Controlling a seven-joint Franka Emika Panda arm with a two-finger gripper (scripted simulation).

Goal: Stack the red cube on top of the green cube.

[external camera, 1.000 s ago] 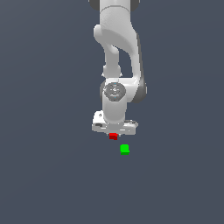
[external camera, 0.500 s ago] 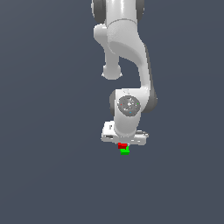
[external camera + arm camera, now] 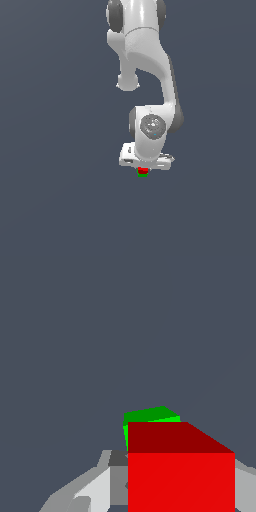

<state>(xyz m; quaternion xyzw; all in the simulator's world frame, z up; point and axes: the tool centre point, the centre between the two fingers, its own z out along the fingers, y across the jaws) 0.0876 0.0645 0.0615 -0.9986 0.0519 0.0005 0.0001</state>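
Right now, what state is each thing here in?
Red cube: held between the fingers, above the green one.
Green cube: on the floor, mostly hidden behind the red cube; whether they touch is unclear.
Gripper: shut on the red cube.

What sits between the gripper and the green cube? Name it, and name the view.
The red cube, held in the gripper, sits directly over the green cube; nothing else intervenes. The exterior view shows it; the wrist view shows red partly covering green.
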